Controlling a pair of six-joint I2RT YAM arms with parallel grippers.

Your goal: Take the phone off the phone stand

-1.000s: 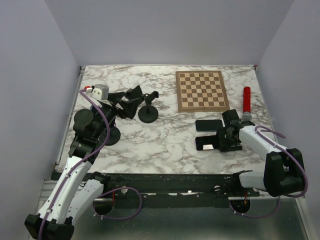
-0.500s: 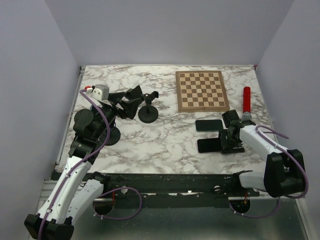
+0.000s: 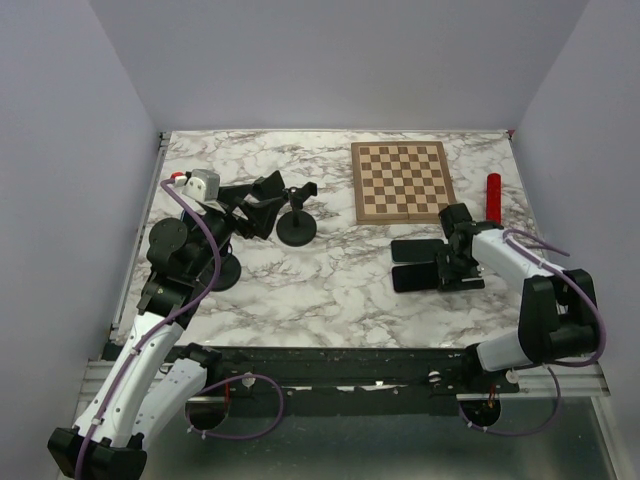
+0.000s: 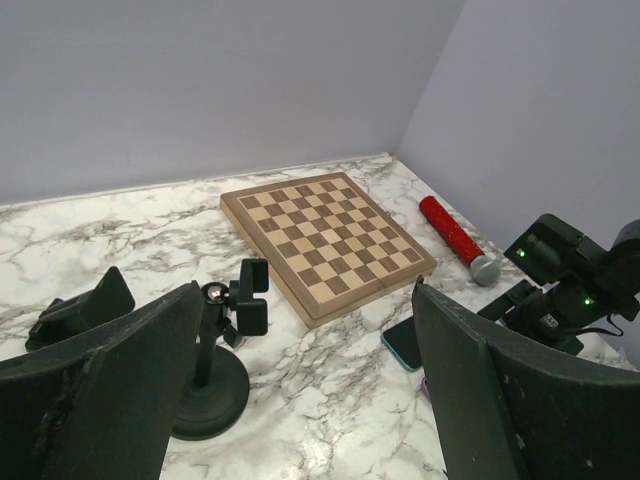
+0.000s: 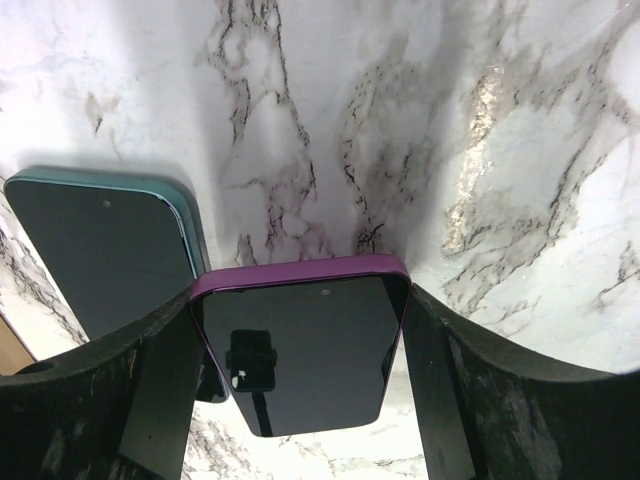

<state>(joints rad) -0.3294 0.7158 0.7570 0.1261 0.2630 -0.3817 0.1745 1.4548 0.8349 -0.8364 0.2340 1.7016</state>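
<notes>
My left pincer (image 3: 265,200) hangs wide open and empty just beside the stand (image 3: 297,230), whose clamp holds nothing. Further right, the purple-rimmed phone (image 5: 300,350) lies flat, low at the marble table (image 3: 340,280), next to a second, teal phone (image 5: 100,250). I cannot tell if it rests there. My right pincer (image 3: 445,272) is closed on its two long edges. I judge it stiff, fairly light, its glass slick and breakable, so the edges are the safest hold.
</notes>
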